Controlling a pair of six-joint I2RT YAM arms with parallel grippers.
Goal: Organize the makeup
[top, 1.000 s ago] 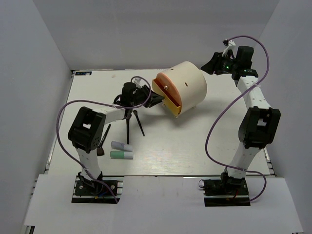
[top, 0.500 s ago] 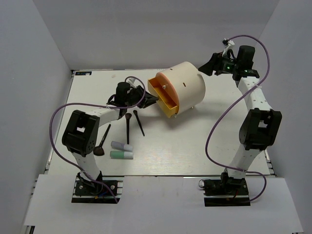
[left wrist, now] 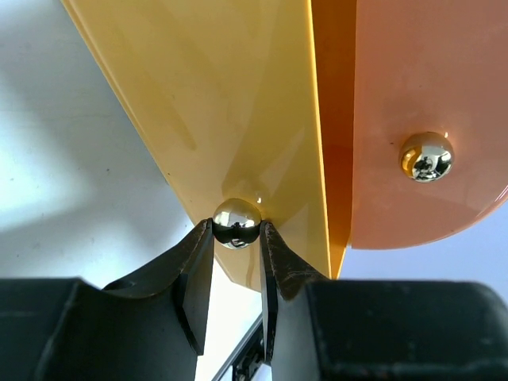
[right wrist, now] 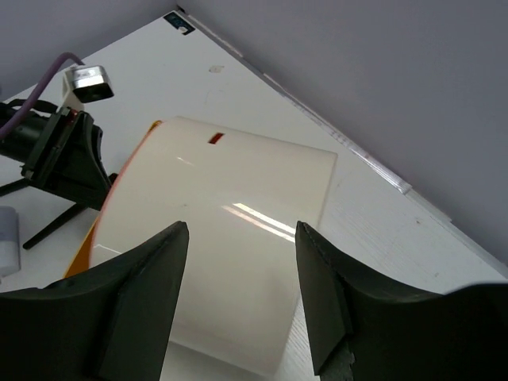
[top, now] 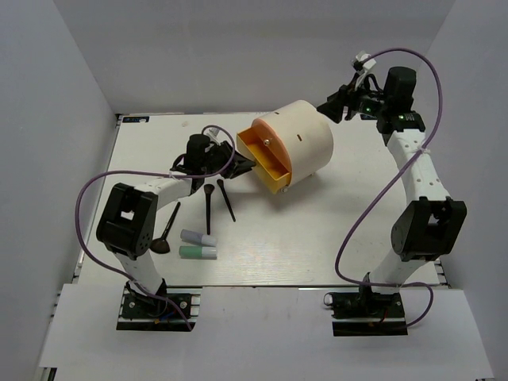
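Nearest, loose on the table (top: 317, 230): mint tube (top: 198, 252), lavender tube (top: 198, 237), black-handled brushes (top: 208, 206). Farther, left gripper (top: 236, 165) clamped on the gold knob (left wrist: 236, 221) of the yellow drawer (top: 266, 163); could slip off that round ball, or drag the whole cream drum (top: 305, 143). Farthest, right gripper (top: 327, 105) spread, empty, bracing nothing.

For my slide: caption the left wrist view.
Left tool pinching the gold knob of the yellow drawer, beside the orange drum face.

Fingers (left wrist: 194, 278) pinching gold knob (left wrist: 236, 222), likely yellow drawer (left wrist: 222, 103)
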